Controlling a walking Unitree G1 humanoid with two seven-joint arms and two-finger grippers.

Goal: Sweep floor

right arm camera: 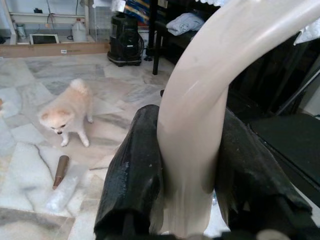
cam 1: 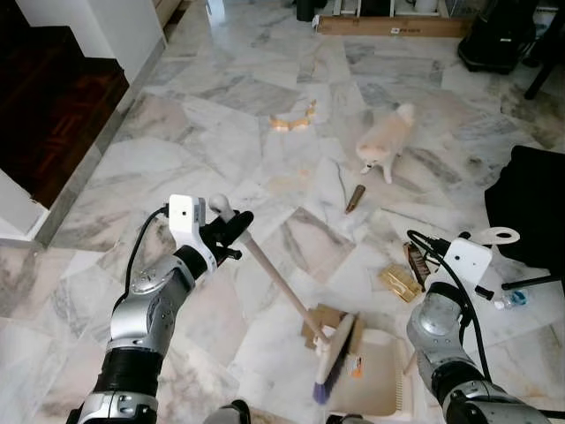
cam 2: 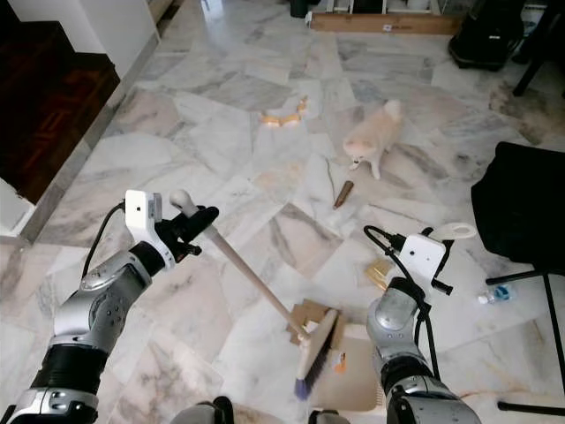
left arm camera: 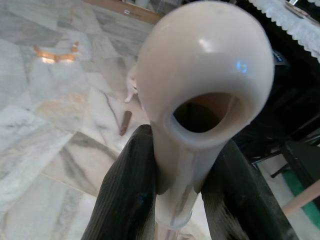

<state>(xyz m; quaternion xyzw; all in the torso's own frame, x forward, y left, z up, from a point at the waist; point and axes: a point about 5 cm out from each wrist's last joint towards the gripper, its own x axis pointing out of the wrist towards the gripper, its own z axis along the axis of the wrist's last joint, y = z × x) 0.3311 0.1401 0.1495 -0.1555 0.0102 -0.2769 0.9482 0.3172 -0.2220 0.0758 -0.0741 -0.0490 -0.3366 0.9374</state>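
Broom point(cam 1: 291, 296) slants across the marble floor point(cam 1: 221, 150), its bristles beside cardboard scraps point(cam 1: 322, 320) at the dustpan point(cam 1: 380, 371). The left wrist view reveals the handle's looped end clamped between the left pincer point(cam 1: 231, 223) fingers point(left arm camera: 125, 200). The right wrist view shows the right pincer point(right arm camera: 192, 190) clenched on the dustpan's cream handle, with a small dog point(right arm camera: 65, 115) beyond.

Domestic interior: marble tile floor point(cam 1: 221, 132), dark wood step point(cam 1: 53, 106) at 10 o'clock, small dog point(cam 1: 386, 140) at 1 o'clock, shelving point(right arm camera: 45, 20) with household items.
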